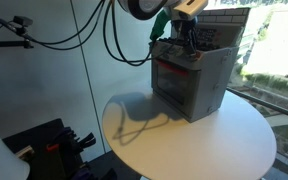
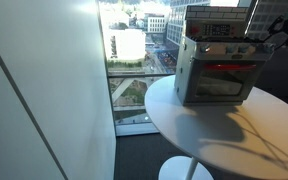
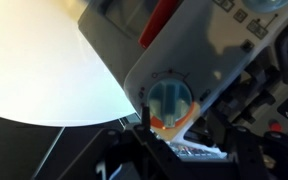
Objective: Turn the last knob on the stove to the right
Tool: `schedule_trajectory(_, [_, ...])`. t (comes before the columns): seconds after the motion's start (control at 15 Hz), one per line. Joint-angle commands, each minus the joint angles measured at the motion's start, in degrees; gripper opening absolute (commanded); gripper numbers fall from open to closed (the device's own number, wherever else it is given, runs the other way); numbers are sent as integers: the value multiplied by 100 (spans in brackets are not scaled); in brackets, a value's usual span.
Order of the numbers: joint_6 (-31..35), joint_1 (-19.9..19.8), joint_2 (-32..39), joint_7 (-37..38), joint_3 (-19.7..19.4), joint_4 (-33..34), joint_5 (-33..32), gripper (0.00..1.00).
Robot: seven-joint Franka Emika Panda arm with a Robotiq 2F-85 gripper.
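The small grey toy stove [image 1: 191,85] with a red-trimmed door stands on a round white table [image 1: 184,145]; it also shows in the other exterior view [image 2: 216,75]. My gripper [image 1: 183,42] hangs at the stove's top front edge, and shows at its right end in an exterior view [image 2: 270,38]. In the wrist view the stove's grey panel [image 3: 224,50] fills part of the frame. A teal knob [image 3: 171,100] with an orange ring sits just ahead of my gripper [image 3: 189,150]. The dark fingers stand apart, open and empty, and do not touch the knob.
The table [image 2: 214,130] stands close to a glass wall with a city view [image 2: 134,45]. Black cables [image 1: 114,40] hang from the arm. Dark equipment [image 1: 44,150] sits on the floor beside the table. The table's rim [image 3: 34,60] shows in the wrist view.
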Motion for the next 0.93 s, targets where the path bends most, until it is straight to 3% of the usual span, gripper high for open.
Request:
schedule_trajectory(0.0, [106, 27, -231, 138, -28, -60, -63, 92])
schedule_trajectory(0.07, [85, 23, -274, 103, -25, -76, -77, 99])
schedule_trajectory(0.4, [-201, 9, -482, 32, -55, -128, -375, 100])
schedule_trajectory(0.87, [-1544, -41, -910, -334, -52, -85, -884, 100])
